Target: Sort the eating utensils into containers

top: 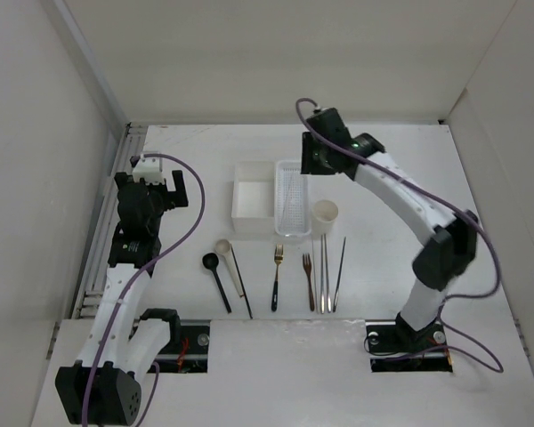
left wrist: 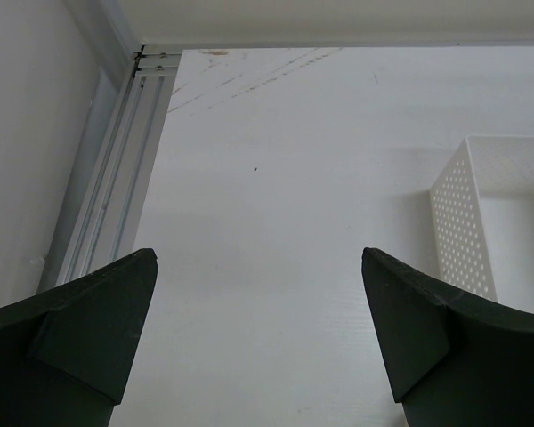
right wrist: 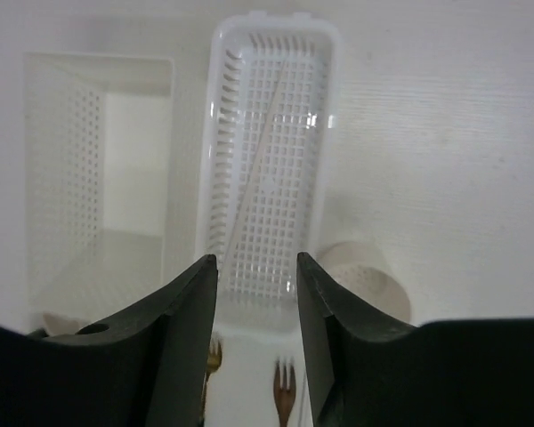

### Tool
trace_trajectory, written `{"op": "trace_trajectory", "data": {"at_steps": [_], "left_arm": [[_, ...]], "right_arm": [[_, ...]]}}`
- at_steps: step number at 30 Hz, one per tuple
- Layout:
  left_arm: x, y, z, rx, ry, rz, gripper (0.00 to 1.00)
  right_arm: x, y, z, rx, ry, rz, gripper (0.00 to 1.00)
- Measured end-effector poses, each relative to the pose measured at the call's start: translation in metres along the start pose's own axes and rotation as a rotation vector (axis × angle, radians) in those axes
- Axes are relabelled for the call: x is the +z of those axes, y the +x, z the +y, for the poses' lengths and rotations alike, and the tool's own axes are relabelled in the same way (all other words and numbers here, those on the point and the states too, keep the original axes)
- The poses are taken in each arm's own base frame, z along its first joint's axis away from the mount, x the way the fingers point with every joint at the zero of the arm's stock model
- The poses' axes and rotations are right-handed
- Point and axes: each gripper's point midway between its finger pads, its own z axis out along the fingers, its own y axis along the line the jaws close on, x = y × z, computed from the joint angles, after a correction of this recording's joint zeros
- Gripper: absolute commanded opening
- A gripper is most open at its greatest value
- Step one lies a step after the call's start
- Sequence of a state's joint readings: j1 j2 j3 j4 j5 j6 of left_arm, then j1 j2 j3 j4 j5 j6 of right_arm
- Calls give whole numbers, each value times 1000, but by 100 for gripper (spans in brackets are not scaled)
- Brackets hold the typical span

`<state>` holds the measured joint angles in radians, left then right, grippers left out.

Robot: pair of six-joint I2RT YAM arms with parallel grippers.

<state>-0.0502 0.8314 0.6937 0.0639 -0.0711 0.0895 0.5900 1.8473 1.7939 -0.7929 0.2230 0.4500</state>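
The eating utensils lie in a row near the front of the table: a black spoon [top: 218,279], a beige spoon [top: 226,254], a black chopstick [top: 242,285], a gold fork with black handle [top: 276,277], a small brown fork [top: 309,281], metal chopsticks [top: 323,271] and another black chopstick [top: 339,272]. Behind them stand the containers: a square box [top: 254,201], a narrow perforated basket [top: 291,201] and a round cup [top: 325,213]. One thin chopstick [right wrist: 256,156] lies slantwise inside the basket [right wrist: 271,53]. My right gripper [right wrist: 256,267] hovers over the basket, open with nothing between its jaws. My left gripper [left wrist: 258,258] is wide open over bare table.
White walls enclose the table at the back and both sides. A metal rail [top: 102,240] runs along the left edge beside the left arm. In the left wrist view the square box's perforated wall [left wrist: 467,227] stands to the right of the fingers. The right arm's purple cable [top: 481,294] loops at the right.
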Motion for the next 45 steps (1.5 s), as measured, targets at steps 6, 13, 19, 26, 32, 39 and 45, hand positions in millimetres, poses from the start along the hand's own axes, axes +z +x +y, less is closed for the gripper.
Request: {"op": "trace_trajectory", "data": {"at_steps": [6,13,19,26,32,39,45], "left_arm": [[0,-1,-1,-1,6,-5,100],[1,-1,-3,-2,19,-6,100],[0,-2,-5,-2,27,-7,100],[-2,-5,-6,-3,37,-19,100],[-6,-6,-6,-3,37,-20,100],[-9,0,-11,15,71,13,78],[-12,0,-19,32,122,23,78]], "right_arm": [[-89,12,-36,49,-31,-99,41],[-44,180,-94,36,117,315,36],[-42,227,-110,75,153,436,36],[-27,277,-118,95,142,539,36],[-23,283,-113,107,114,560,5],[-22,282,-108,132,95,568,0],[-28,272,-119,147,167,513,0]]}}
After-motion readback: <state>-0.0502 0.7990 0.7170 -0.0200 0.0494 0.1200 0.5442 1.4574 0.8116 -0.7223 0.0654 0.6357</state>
